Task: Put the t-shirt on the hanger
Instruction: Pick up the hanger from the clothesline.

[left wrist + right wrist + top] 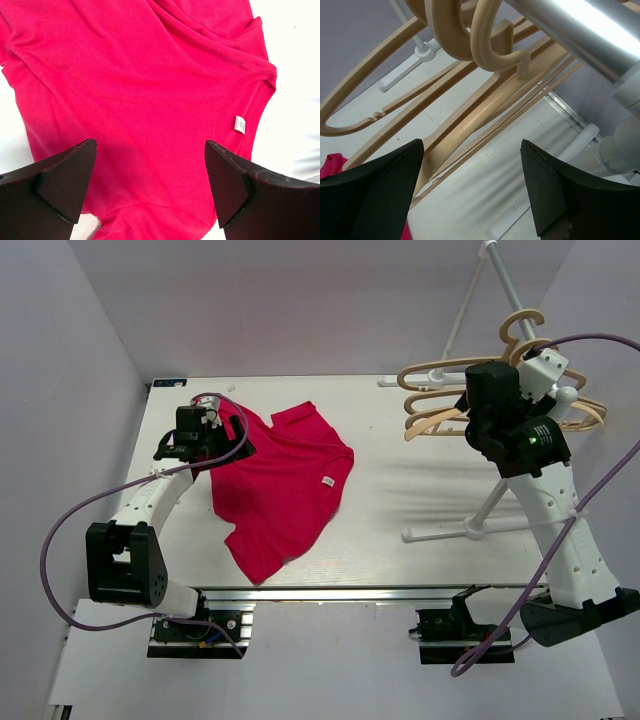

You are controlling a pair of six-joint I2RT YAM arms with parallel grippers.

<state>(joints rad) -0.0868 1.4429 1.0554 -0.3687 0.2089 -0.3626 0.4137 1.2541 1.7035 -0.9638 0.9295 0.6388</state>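
The red t-shirt [280,485] lies flat on the white table, its white neck label [327,481] toward the right. My left gripper [205,435] hovers over the shirt's far left part, open and empty; in the left wrist view the shirt [145,90] fills the space between the fingers [65,182]. Several tan hangers [445,400] hang from the rack rail at the back right. My right gripper [478,410] is open right by them; in the right wrist view the hangers [470,115] and their hooks [487,45] are just beyond the fingers [555,185].
A white rack [480,525] with a foot bar on the table and a slanted post stands at the right, its metal rail [580,35] over the right gripper. Purple cables loop from both arms. Grey walls close the sides and back.
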